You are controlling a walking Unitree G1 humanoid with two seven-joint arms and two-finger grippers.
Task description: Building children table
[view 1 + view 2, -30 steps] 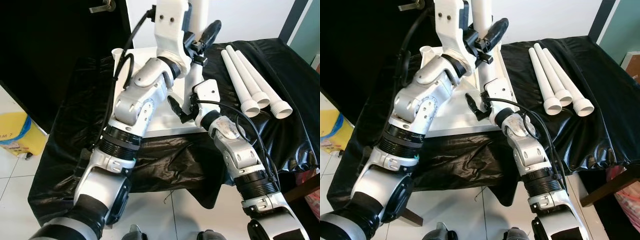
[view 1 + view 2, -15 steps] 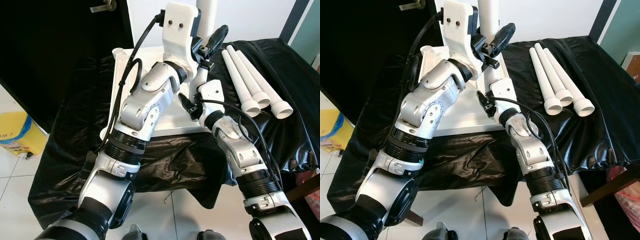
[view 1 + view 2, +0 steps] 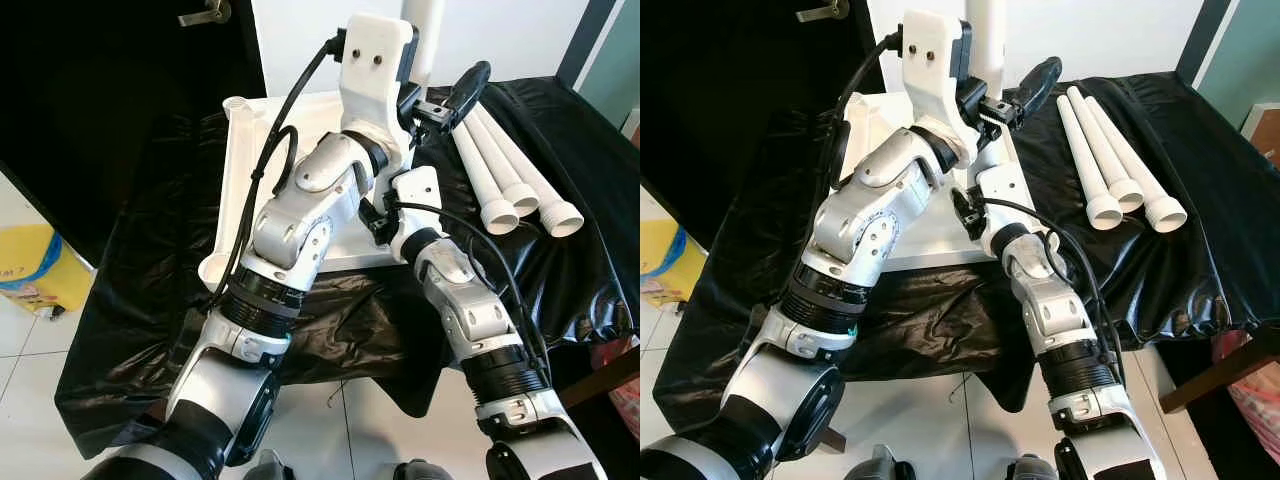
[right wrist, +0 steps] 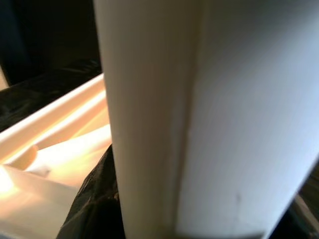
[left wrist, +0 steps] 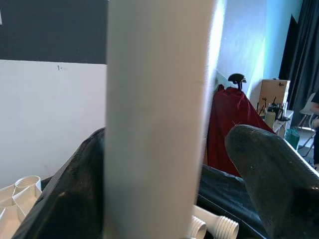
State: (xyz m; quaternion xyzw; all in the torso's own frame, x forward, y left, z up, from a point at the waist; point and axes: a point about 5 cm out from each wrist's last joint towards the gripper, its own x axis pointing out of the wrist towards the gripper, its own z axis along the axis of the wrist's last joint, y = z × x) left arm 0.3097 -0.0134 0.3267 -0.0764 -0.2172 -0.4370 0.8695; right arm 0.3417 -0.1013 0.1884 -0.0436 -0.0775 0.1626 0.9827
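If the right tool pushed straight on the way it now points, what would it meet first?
Likely the upright white table leg: in the right wrist view it stands directly before the right tool, very close or already touching. Beyond it lies the white tabletop. Depth is unclear.

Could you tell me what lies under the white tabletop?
A black sheet spreads beneath the white tabletop, with three loose white legs beside it. What supports the sheet is covered.
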